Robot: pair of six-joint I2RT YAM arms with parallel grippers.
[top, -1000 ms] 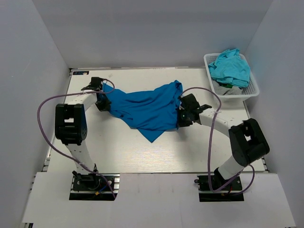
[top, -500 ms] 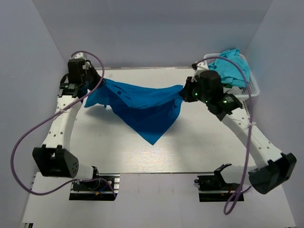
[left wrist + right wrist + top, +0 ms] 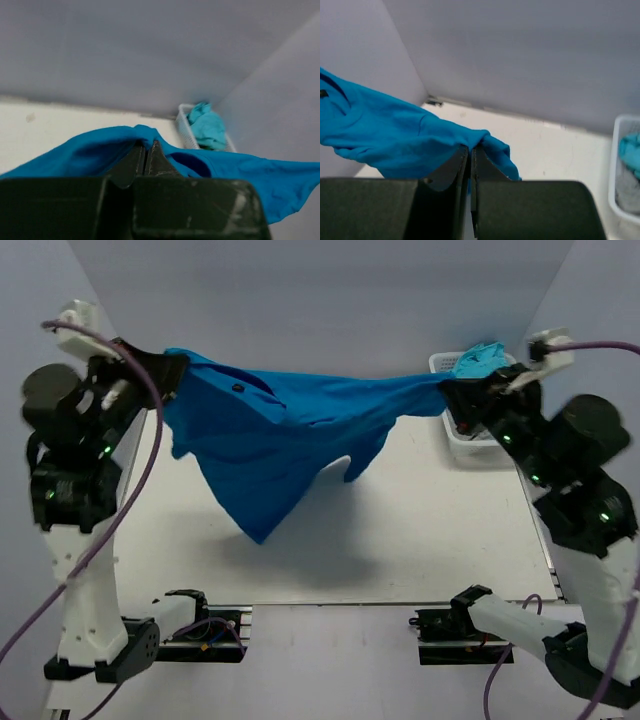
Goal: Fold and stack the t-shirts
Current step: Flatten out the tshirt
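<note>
1. Both arms are raised high, and the royal blue t-shirt [image 3: 270,430] hangs in the air between them, over the far half of the table [image 3: 430,540].
2. The left gripper [image 3: 165,370] is clamped on the shirt's far-left top edge. In the left wrist view its 2 fingers [image 3: 136,159] are pressed together with blue cloth bunched over their tips.
3. The right gripper [image 3: 455,395] pinches the opposite end of that edge. In the right wrist view its fingers [image 3: 461,161] are closed on a fold of the cloth.
4. The top edge runs nearly straight from left to right, dipping slightly in the middle.
5. Below it the cloth drapes unevenly: a long pointed corner drops toward the near left, and a shorter flap hangs at centre right. Its shadow lies on the tabletop apart from the corner.
6. White tabletop shows under and to the right of the hanging cloth.
7. The turquoise t-shirts [image 3: 482,358] sit heaped in the basket [image 3: 470,448] at the far right corner, just beside the right gripper.
8. Grey walls [image 3: 320,300] stand close on the left, right and far sides.
</note>
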